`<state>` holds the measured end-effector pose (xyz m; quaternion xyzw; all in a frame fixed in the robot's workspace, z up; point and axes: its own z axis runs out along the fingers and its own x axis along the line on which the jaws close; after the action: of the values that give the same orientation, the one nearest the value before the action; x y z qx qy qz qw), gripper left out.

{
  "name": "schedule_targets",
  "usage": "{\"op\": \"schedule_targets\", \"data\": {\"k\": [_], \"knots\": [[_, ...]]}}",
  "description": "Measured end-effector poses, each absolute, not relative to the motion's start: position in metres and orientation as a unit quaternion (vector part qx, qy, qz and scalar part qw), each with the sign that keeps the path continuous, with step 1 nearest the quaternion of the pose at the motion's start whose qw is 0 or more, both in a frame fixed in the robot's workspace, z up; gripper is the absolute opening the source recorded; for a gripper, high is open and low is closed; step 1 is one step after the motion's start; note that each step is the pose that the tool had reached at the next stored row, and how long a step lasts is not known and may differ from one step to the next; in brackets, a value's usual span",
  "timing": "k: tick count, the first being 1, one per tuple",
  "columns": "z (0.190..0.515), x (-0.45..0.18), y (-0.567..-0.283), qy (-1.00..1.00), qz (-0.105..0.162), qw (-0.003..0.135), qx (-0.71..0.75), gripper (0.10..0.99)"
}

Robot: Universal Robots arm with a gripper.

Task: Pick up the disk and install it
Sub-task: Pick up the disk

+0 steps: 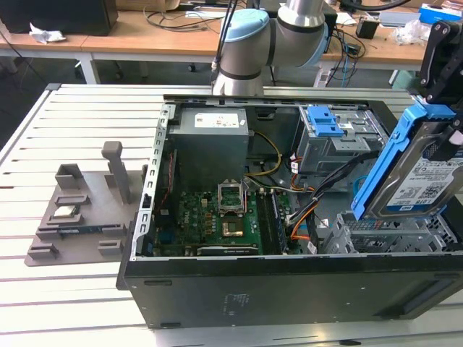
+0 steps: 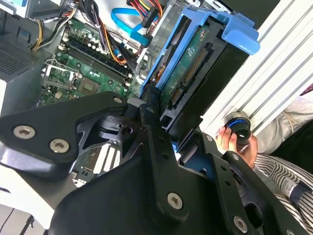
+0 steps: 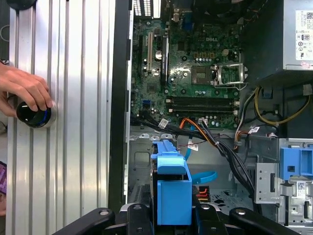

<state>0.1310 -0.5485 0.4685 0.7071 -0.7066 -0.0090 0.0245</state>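
Gripper [image 3: 174, 218] clamps the disk [image 1: 418, 179] between its fingers, holding it tilted on edge just above the drive cage [image 1: 383, 233] below. Pick-up looks done and installing is in hand; seating it calls for squaring the disk with the cage.

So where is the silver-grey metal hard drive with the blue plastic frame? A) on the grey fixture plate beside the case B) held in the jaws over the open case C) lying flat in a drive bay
B: the silver-grey blue-framed hard drive hangs tilted, clamped by the gripper, above the open black computer case.
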Motion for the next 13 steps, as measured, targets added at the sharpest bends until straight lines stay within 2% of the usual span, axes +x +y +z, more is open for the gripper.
{"op": "schedule_targets", "data": {"k": [13], "knots": [[0.4648, 0.1310, -0.5485, -0.707, -0.009, 0.024, 0.707, 0.365]]}}
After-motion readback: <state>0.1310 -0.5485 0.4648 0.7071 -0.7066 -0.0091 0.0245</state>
